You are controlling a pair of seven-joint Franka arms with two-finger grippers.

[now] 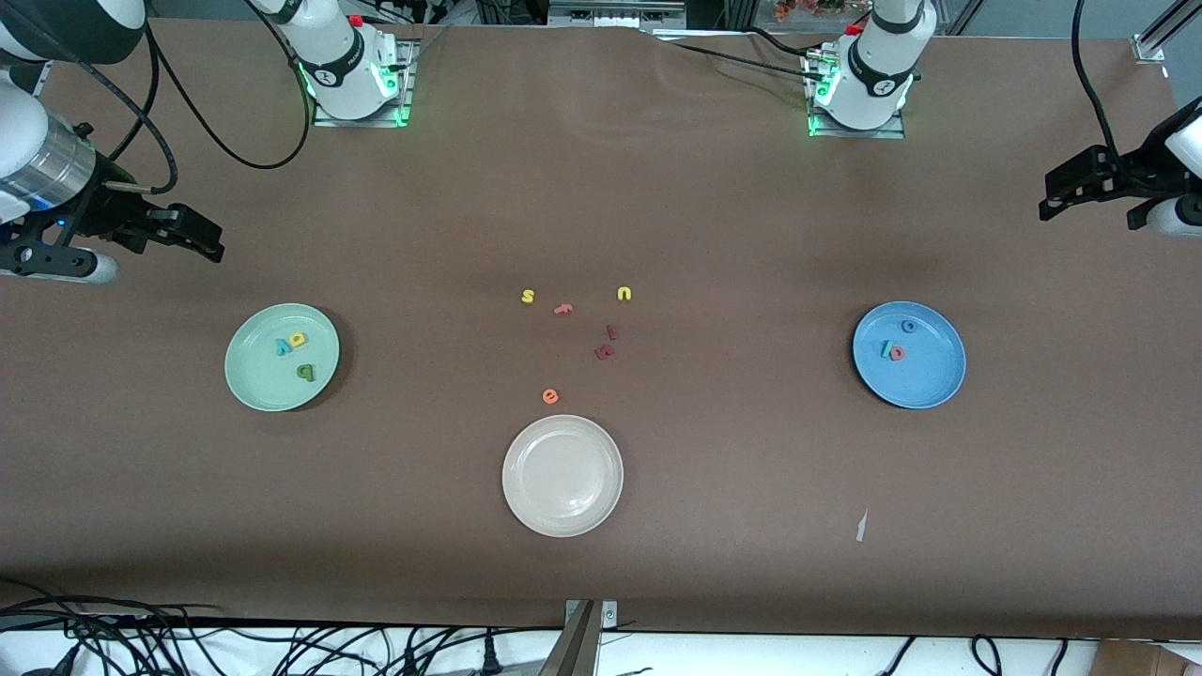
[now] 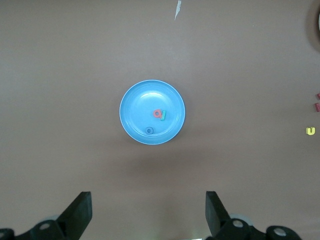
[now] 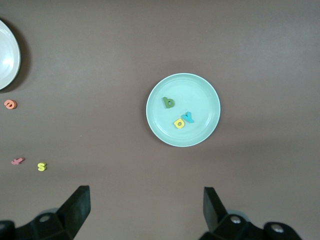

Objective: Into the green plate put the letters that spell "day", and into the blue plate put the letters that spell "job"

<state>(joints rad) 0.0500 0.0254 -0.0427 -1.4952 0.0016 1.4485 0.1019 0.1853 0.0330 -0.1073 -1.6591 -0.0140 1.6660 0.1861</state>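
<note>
Both words look sorted already: the letters that spell "day" (image 1: 294, 354) lie in the green plate (image 1: 252, 387) at the frame's left, and the letters that spell "job" (image 1: 898, 344) lie in the blue plate (image 1: 930, 387) at the right. The sound move now, I judge, is to keep both arms clear and disturb nothing.

The left claw (image 1: 1089, 192) hangs released at the right edge, over bare desk (image 1: 751, 526); the right claw (image 1: 174, 233) hangs released at the left edge (both empty).

Only the front view shows the cream plate (image 1: 562, 476) whole. The wrist views show each plate's letters from straight above.
</note>
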